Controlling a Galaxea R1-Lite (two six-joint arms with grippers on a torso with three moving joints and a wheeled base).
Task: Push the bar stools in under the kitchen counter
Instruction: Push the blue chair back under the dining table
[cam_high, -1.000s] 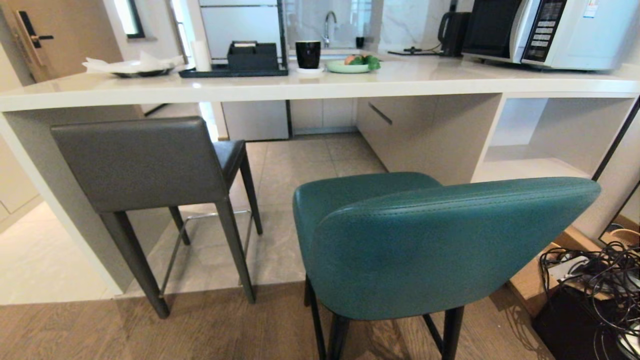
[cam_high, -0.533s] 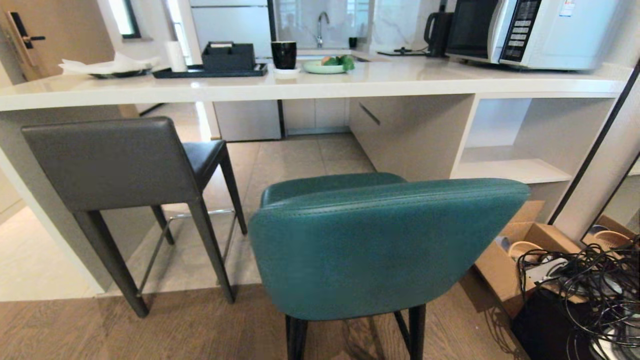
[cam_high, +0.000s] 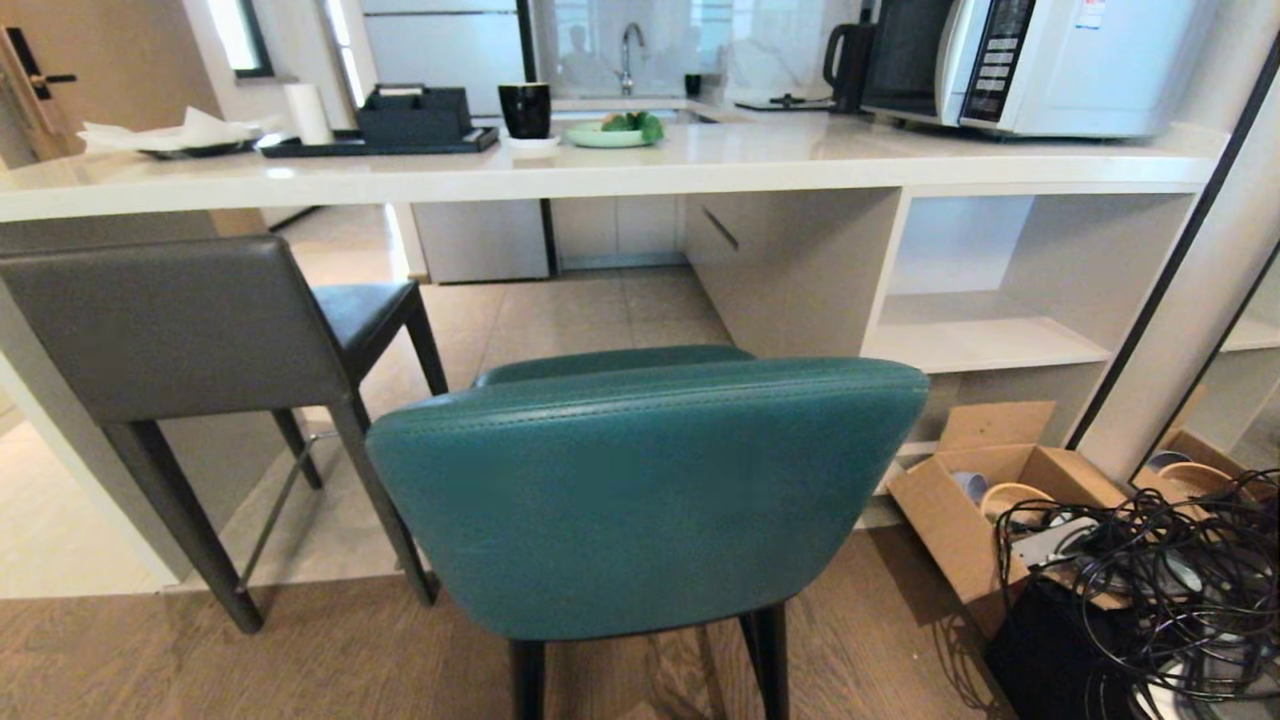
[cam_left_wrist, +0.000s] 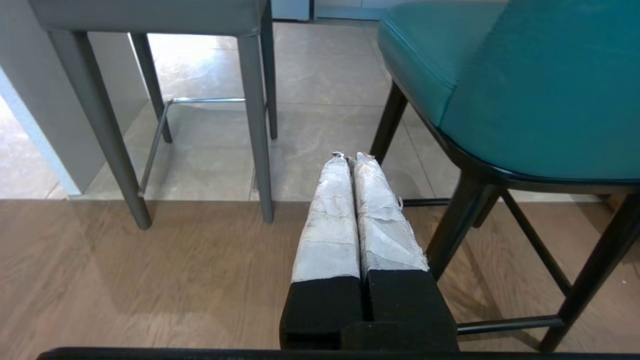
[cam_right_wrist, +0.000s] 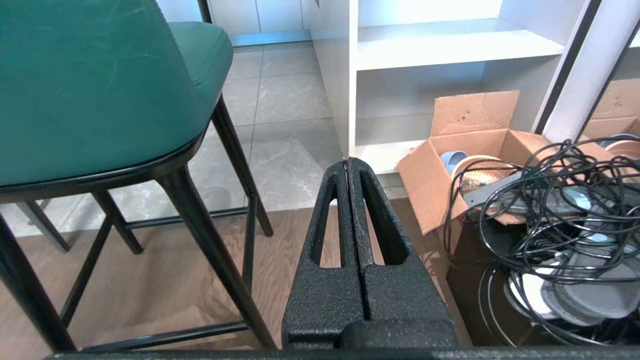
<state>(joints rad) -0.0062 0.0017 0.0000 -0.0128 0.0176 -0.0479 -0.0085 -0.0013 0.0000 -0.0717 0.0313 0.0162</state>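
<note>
Head view: teal stool (cam_high: 640, 490) stands front & centre, back toward the camera, seat short of the counter (cam_high: 600, 165) edge. Grey stool (cam_high: 180, 325) to its left, seat partly under the counter, near the side panel. Cardboard box (cam_high: 985, 495) & cable tangle (cam_high: 1150, 580) at right.

Left wrist view: left gripper (cam_left_wrist: 350, 159) closed, empty, low over floor btwn the two stools.

Right wrist view: right gripper (cam_right_wrist: 350, 162) closed, empty, btwn teal stool & box.
</note>
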